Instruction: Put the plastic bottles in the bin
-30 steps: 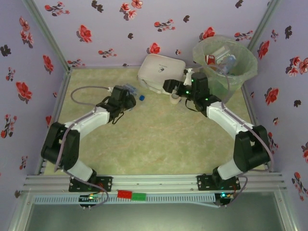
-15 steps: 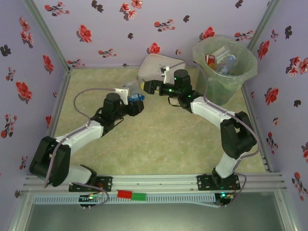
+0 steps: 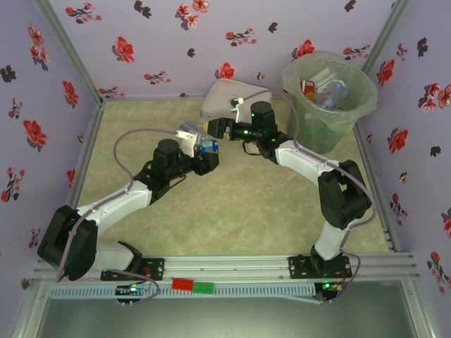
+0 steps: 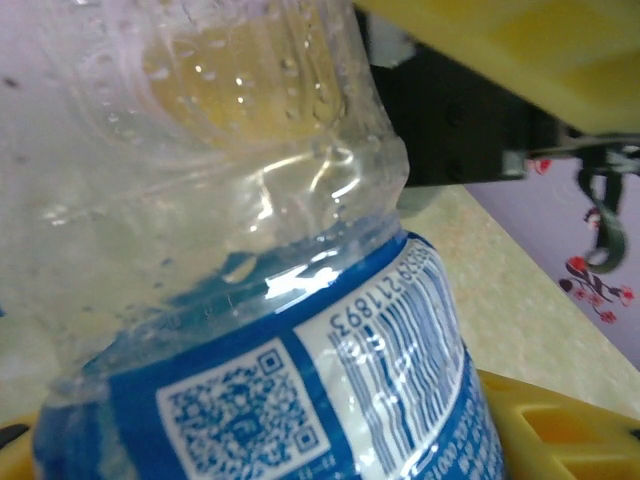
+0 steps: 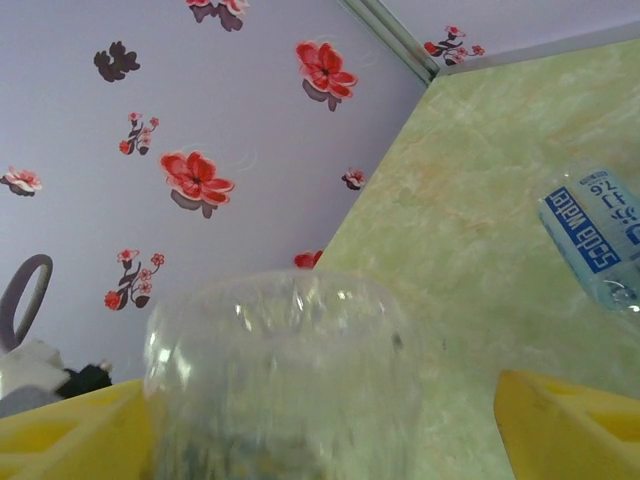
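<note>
Presently the left hand (image 3: 203, 149) is clamped on a clear blue-labelled bottle (image 3: 196, 139), over the table (image 3: 246, 211) middle. Right hand (image 3: 211, 129) stands open around the bottle's free end, its right finger apart from it. Bin (image 3: 358, 105) stands far right, with other bottles (image 3: 331, 91) inside.

bottle (image 3: 197, 141): clear, blue label, aloft, tilted | bin (image 3: 350, 113): upright, far-right corner, other bottles (image 3: 332, 90) inside
</note>
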You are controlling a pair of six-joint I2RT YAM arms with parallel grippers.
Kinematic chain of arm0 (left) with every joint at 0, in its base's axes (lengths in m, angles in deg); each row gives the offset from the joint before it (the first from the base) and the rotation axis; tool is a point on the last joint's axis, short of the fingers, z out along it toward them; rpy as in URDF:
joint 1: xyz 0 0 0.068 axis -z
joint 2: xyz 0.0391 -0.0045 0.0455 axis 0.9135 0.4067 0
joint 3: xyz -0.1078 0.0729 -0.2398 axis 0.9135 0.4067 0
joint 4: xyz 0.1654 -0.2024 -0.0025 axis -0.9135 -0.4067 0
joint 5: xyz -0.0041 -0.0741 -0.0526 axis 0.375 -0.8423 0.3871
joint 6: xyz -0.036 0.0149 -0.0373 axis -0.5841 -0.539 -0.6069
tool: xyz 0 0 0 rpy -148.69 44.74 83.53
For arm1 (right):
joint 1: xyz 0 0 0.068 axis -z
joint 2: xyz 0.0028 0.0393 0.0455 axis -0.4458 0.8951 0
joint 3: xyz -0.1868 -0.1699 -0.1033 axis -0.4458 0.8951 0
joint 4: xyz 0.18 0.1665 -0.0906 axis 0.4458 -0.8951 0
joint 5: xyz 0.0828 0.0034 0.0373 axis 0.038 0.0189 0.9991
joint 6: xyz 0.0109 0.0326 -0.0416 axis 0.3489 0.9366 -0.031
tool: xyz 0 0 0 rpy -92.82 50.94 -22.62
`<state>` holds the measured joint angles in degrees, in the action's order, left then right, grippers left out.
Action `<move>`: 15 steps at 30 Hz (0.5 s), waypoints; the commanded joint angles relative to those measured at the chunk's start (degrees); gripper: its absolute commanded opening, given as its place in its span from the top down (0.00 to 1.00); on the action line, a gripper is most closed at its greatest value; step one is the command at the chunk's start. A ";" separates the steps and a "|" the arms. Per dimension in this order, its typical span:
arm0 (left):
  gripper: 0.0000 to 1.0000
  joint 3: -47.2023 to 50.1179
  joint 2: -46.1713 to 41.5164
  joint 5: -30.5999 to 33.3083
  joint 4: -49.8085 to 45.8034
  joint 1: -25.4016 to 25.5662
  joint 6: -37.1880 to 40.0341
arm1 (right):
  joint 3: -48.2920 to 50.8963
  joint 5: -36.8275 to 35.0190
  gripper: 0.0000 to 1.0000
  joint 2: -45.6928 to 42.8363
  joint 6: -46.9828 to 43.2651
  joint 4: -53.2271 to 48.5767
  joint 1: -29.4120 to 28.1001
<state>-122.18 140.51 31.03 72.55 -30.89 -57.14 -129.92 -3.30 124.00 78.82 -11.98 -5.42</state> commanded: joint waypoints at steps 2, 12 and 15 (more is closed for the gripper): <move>0.46 -3.28 -0.11 -4.76 1.04 0.66 1.92 | -0.39 2.68 0.17 0.45 2.43 4.78 -0.75; 0.34 -4.17 -0.44 -5.31 0.58 0.84 2.26 | -0.09 0.96 0.46 -0.65 -0.23 1.10 -0.90; 0.20 -4.20 -0.68 -4.86 0.49 0.83 1.92 | 0.18 -0.16 0.49 -1.23 -0.74 0.15 -0.62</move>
<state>-124.01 140.62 28.19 70.32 -30.43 -56.55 -129.92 -1.75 123.80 79.89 -9.95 -6.25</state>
